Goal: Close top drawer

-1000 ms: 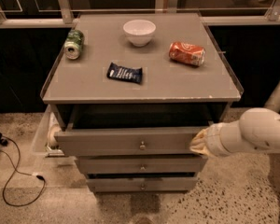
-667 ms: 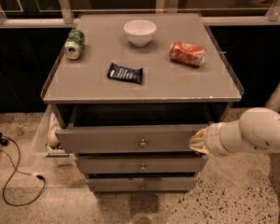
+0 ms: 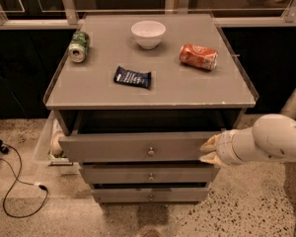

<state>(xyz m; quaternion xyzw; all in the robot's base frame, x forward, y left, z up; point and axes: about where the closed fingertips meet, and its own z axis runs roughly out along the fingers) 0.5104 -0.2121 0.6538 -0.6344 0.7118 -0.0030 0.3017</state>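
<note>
The gripper (image 3: 208,151) is seen at the right end of the top drawer (image 3: 113,147), about two-thirds open, nothing held, its tips set against the drawer's front. The drawer is pulled partly out beneath the tabletop (image 3: 153,90), front faced toward the camera, long axis laid left to right. It is grey and flat-fronted, with a small round knob (image 3: 150,152) at centre

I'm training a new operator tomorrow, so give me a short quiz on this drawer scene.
1. True or false: the top drawer is fully shut.
2. Which sits at the back centre of the cabinet top? A) white bowl B) green can C) red can
3. Fill in: the hand is at the top drawer front's ___ end, as pictured.
Key: 1 false; 2 A; 3 right.
</note>
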